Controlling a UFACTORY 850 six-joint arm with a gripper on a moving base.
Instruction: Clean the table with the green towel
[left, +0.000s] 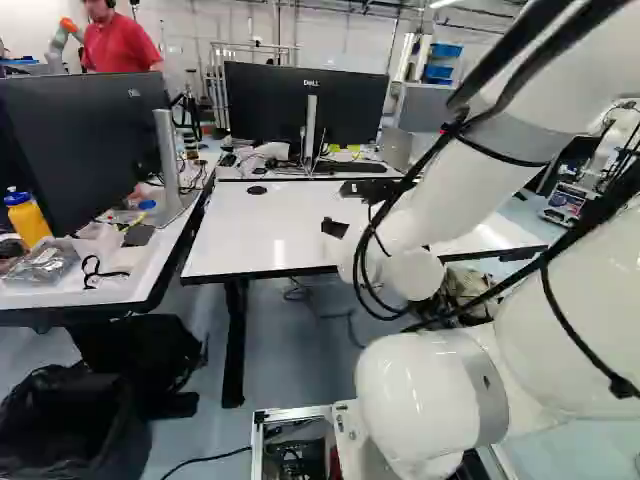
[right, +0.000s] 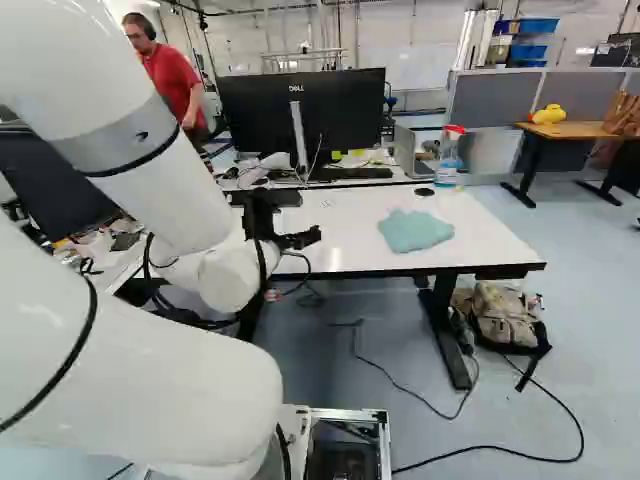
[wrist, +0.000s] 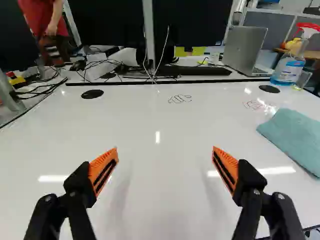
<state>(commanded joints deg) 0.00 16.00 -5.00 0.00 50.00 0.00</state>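
Your gripper (wrist: 165, 149) has its fingers wide, nothing btwn, so swing R to the green towel (wrist: 294, 136) lying on the table (wrist: 145, 112), center over it, then lower gently & pinch a thick fold.

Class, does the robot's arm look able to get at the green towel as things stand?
Probably yes: the jaws stand open, and nothing visible blocks the tabletop between them and the towel.
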